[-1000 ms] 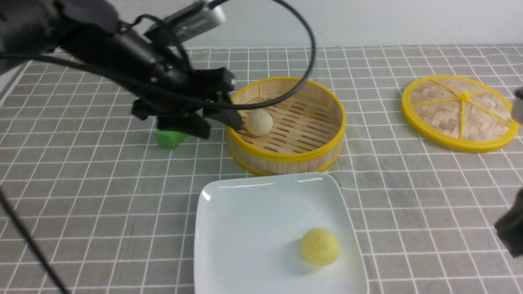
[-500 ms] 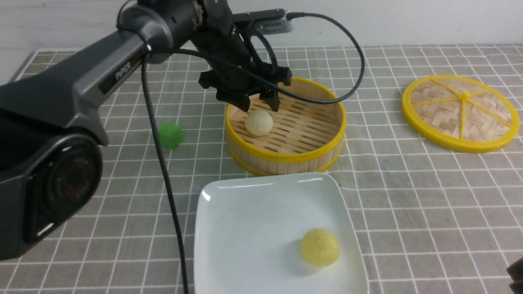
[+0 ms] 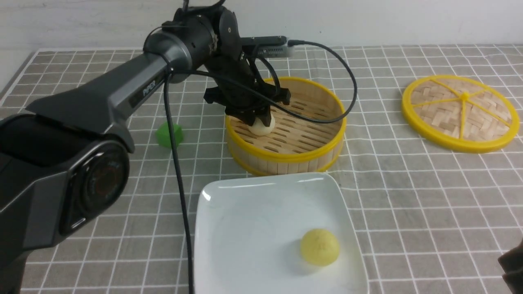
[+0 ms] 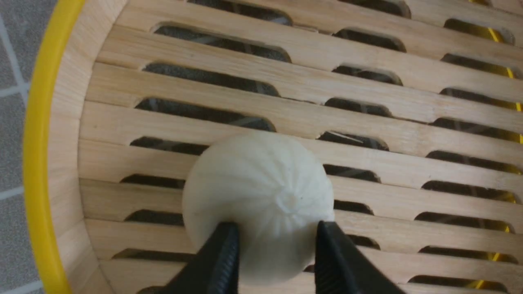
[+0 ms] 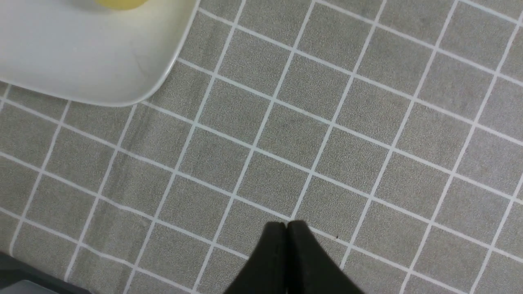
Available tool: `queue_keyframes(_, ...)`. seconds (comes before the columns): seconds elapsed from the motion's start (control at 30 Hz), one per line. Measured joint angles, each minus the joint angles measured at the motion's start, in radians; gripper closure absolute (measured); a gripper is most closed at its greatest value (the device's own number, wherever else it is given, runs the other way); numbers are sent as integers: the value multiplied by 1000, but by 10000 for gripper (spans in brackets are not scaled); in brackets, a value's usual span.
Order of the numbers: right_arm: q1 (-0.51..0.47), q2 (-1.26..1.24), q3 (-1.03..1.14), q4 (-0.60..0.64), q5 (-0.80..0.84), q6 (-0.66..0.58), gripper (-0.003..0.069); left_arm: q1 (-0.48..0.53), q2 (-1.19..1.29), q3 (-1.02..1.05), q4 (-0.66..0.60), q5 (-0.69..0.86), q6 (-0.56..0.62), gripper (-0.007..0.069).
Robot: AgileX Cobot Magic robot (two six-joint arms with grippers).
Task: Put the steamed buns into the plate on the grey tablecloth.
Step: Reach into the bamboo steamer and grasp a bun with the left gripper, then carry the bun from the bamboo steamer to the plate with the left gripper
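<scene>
**Cream bun [image 4: 257, 192] pinched in the steamer basket [image 3: 286, 157], plate [image 3: 245, 212] waiting**

Nearest the robot, the white plate lay on the grey tablecloth [image 3: 408, 196]. The yellow bun [image 3: 320, 247] already sat on its right half. The left half was bare and looked the better place to aim for.

Beyond it, inside the basket and close to its left wall, the cream bun sat on the slats. The left gripper [image 4: 277, 228] had narrowed onto it, one black finger against each flank. How low on the dome the fingers reached could not be told. The bun looked soft, so a gentle, even squeeze seemed right. A straight lift above the yellow rim seemed wise before any swing toward the plate. Setting it down low, apart from the yellow bun, would probably keep either from rolling.

The right gripper [image 5: 287, 224] hung at the near right over cloth, near the plate's corner. Its jaws were pressed together on nothing, and it was out of the path. The basket's near wall stood between bun and plate and was the main obstacle. The arm's cable [image 3: 355, 87] looped over the basket's right side and might catch the rim on the way up. A green cube [image 3: 169, 134] stood on the cloth left of the basket, apart from it. Farthest off to the right, the woven lid [image 3: 459, 112] lay flat, well apart.
</scene>
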Motion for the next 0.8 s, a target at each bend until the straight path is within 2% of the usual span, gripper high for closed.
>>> queue_keyframes(0.1,0,0,0,0,-5,0,646,0,-1,0,-1,9,-4,557)
queue_keyframes(0.17,0,0,0,0,-6,0,647,0,-5,0,-1,25,-6,594)
queue_keyframes(0.4,0,0,0,0,-7,2,645,0,-102,1,40,125,-9,602)
queue_keyframes(0.6,0,0,0,0,-11,3,638,0,-310,0,80,230,-9,602)
queue_keyframes(0.8,0,0,0,3,-17,3,631,0,-519,89,122,246,-34,602)
